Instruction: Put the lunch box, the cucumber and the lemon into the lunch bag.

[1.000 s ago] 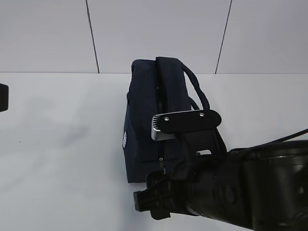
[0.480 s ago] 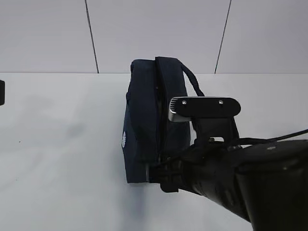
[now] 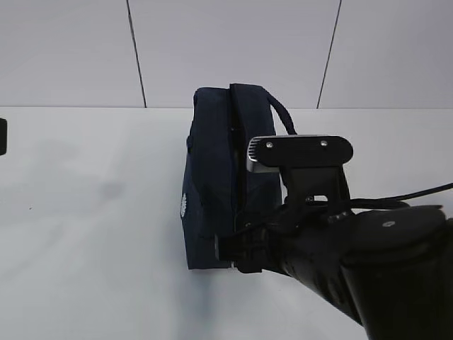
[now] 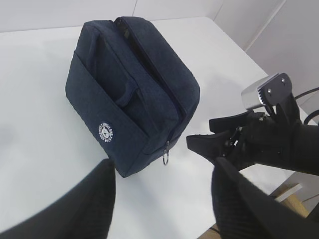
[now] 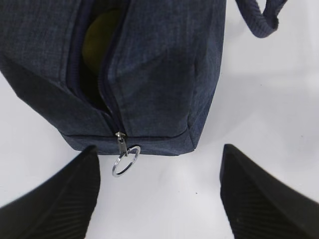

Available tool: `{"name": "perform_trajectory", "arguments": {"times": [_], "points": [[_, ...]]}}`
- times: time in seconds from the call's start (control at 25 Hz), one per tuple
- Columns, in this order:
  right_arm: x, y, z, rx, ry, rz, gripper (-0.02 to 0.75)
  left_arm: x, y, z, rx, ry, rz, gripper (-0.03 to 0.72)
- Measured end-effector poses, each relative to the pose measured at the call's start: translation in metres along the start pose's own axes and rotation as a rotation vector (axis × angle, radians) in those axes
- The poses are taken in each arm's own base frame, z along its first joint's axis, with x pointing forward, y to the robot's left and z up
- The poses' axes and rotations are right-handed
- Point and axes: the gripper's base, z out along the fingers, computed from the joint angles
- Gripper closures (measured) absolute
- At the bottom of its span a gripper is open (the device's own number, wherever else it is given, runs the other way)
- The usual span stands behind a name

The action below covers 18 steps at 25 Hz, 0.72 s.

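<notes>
Two pincers: both visible, both spread wide and grasping nothing.
Left pincer (image 4: pixel 159 199): released, hovering over bare table (image 3: pixel 85 212), apart from the bag.
Lunch bag (image 3: pixel 216 177): dark navy fabric, standing mid-table, handles hanging down at the sides, white round logo (image 4: pixel 105 132) on its side.
Zipper: mostly open; metal ring pull (image 5: pixel 124 160) hangs at the near end of the bag.
Contents: a yellowish rounded shape (image 5: pixel 99 37) shows through the gap (probably the lemon); lunch box and cucumber not visible.
Right pincer (image 5: pixel 159 194): released, just beside the bag's near end, ring pull between its fingers.
Handling: soft cloth will sag and shift; the small, slippery ring looks the best hold.
</notes>
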Motion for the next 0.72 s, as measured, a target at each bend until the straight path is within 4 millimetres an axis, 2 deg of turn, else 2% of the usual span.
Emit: {"name": "perform_trajectory", "arguments": {"times": [0.24, 0.44, 0.72], "points": [[0.001, 0.001, 0.000, -0.005, 0.010, 0.017, 0.159, 0.000, 0.000, 0.000, 0.000, 0.000, 0.000, 0.259], [0.005, 0.009, 0.000, -0.095, 0.050, 0.039, 0.159, 0.000, 0.000, 0.000, 0.000, 0.000, 0.000, 0.259], [0.019, 0.017, 0.015, -0.113, 0.110, 0.015, 0.159, 0.000, 0.000, 0.000, 0.000, 0.000, 0.000, 0.260]]}}
